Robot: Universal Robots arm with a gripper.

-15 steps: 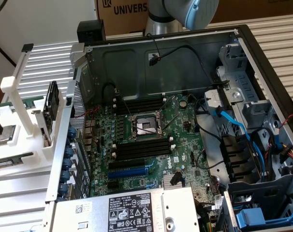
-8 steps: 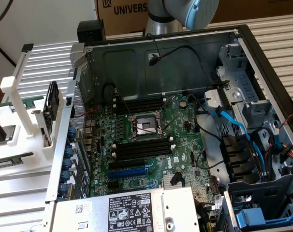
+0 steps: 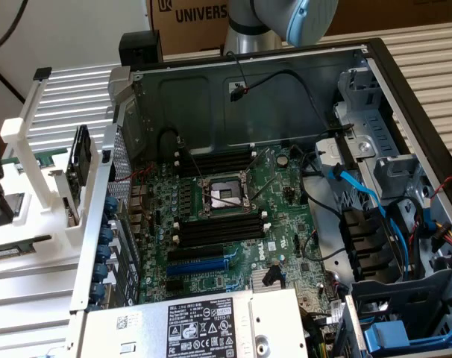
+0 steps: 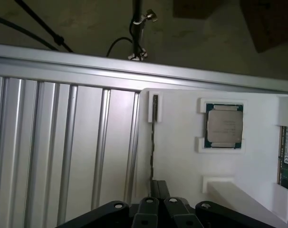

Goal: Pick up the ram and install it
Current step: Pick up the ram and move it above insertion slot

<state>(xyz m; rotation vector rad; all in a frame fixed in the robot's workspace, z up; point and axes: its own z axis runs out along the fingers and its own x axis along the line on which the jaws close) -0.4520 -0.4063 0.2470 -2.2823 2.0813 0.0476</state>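
The ram (image 4: 153, 137) stands on edge in a slot of a white fixture (image 4: 182, 156), seen edge-on as a thin dark line. My gripper (image 4: 158, 189) is above it with its dark fingers pressed together over the stick's near end, nothing between them. In the exterior view the ram (image 3: 80, 165) stands upright in the fixture (image 3: 43, 216) at the exterior view's left, outside the open computer case, with nothing gripping it. The motherboard (image 3: 286, 194) lies inside the case with long black slots (image 3: 215, 227) beside the processor socket (image 3: 222, 195).
A processor chip (image 4: 224, 126) sits in a white pocket beside the ram. A green board (image 4: 287, 152) lies at the fixture's edge. Ribbed aluminium table (image 4: 63, 142) surrounds the fixture. In the case are a blue slot (image 3: 203, 262), cables (image 3: 360, 186), drive cages (image 3: 390, 156) and a power supply (image 3: 196, 328).
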